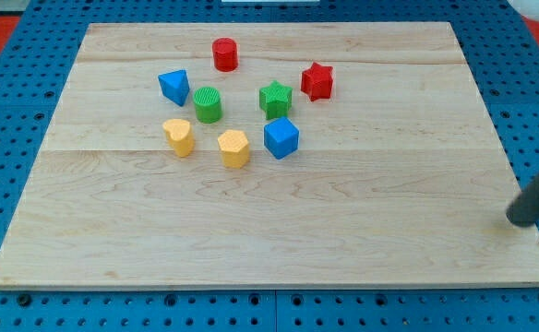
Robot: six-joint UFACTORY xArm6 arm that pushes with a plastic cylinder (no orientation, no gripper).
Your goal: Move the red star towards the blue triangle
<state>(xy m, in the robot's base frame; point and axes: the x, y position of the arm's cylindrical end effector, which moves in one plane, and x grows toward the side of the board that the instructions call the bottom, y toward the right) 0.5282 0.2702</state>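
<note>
The blue triangle (174,87) lies farthest toward the view's left from my tip (519,219), followed left to right by the yellow block (179,136) with the green cylinder (208,104) above it, the red cylinder (224,53) nearest the view's top, and a second yellow block (234,148). Next come the green star (275,97) and the blue cube (281,137) below it, then the red star (317,81), well apart from the blue triangle. My tip rests at the right edge of the worktop (269,240), far to the lower right of every block; the arm carries no jaws, so nothing is held.
</note>
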